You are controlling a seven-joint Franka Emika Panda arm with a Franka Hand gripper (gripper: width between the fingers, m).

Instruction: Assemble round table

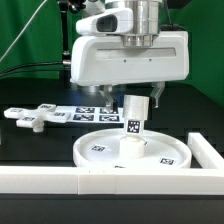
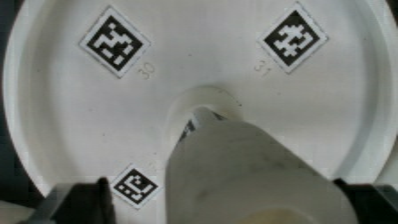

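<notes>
The large rimmed round disc point(image 1: 132, 150) lies flat on the black table. The short cylindrical leg point(image 1: 133, 124) stands upright in its middle, marker facing front. My gripper point(image 1: 140, 98) hangs straight above the leg, its fingers reaching down beside the leg's top. In the wrist view the leg point(image 2: 249, 165) fills the space between the two dark fingertips point(image 2: 80, 205); a gap shows on one side, so my gripper point(image 2: 222, 208) is open around it. The disc point(image 2: 196, 50) shows several markers. The flat cross-shaped piece point(image 1: 28, 118) lies at the exterior view's left.
The marker board point(image 1: 78, 112) lies behind the disc. The long white border wall point(image 1: 90, 181) runs along the front and turns back at the exterior view's right point(image 1: 210, 155). A green backdrop stands behind.
</notes>
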